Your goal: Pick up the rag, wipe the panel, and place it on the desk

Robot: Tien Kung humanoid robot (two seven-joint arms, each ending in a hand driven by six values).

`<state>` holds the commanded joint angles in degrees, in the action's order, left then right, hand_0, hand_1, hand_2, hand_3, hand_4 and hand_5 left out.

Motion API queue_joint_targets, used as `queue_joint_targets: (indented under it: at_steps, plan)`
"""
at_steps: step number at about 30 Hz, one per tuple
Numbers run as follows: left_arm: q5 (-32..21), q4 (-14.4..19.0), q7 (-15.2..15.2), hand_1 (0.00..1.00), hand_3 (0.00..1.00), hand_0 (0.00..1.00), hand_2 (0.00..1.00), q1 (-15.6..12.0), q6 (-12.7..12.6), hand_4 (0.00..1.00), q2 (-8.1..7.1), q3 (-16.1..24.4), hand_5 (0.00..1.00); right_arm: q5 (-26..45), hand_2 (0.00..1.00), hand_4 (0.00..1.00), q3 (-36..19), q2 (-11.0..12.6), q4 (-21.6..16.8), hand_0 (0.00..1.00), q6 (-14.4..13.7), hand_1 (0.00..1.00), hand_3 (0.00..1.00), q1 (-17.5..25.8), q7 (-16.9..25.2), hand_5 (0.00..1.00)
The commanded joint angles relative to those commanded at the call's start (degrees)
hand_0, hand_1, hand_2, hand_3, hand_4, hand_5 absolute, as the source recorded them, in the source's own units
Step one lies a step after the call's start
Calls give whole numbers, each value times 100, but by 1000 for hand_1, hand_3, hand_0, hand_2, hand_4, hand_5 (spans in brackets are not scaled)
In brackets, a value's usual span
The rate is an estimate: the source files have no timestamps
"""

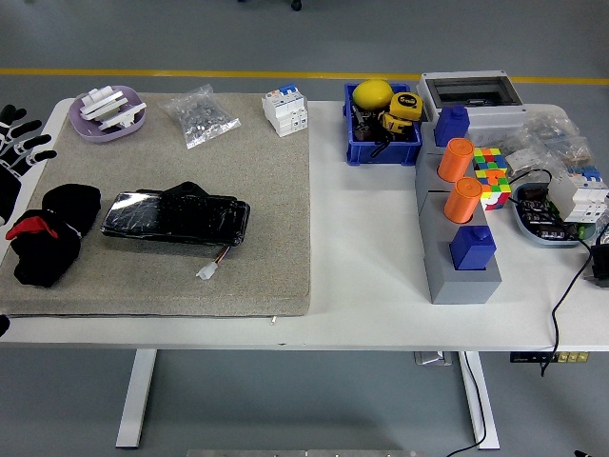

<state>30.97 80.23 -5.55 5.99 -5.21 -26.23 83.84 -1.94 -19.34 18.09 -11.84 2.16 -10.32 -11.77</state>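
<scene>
A crumpled black rag (pixel 49 244) with a red tag lies on the left end of the grey mat (pixel 257 190), with nothing holding it. Just right of it, flat on the mat, is the glossy black panel (pixel 176 217), a short wire with a white plug trailing from its lower right corner. My left hand (pixel 19 143) is at the picture's left edge, above and left of the rag and apart from it. Its black-and-white fingers are spread and hold nothing. My right hand does not show.
At the mat's back stand a lilac dish (pixel 107 114) of white parts, a bag of screws (pixel 202 116) and a white breaker (pixel 285 109). To the right are a blue bin (pixel 383 143), a grey block with orange cylinders (pixel 459 228), a colour cube (pixel 491 177) and cables.
</scene>
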Motion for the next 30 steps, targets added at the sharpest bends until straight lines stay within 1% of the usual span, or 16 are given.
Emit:
queue_joint_targets:
  at_steps: [8, 13, 20, 30]
  plan:
    - [-4, 54, 24, 516, 560, 406, 555, 10, 2, 812, -97, -23, 400, 149, 680, 998, 39, 0, 3, 708, -3, 595, 635, 105, 15, 558]
    - [9, 79, 41, 516, 560, 406, 555, -7, 5, 812, -151, -18, 400, 125, 680, 998, 10, -23, 4, 708, 2, 595, 635, 133, -12, 558]
    - [33, 89, 66, 517, 561, 410, 555, 19, 0, 817, -174, -15, 396, 34, 681, 998, 36, -24, -5, 708, 44, 596, 636, 163, -90, 560]
    - [104, 127, 90, 517, 560, 413, 555, -15, -1, 819, -219, -25, 395, -34, 681, 998, -52, 9, -6, 709, 75, 594, 636, 185, -183, 560]
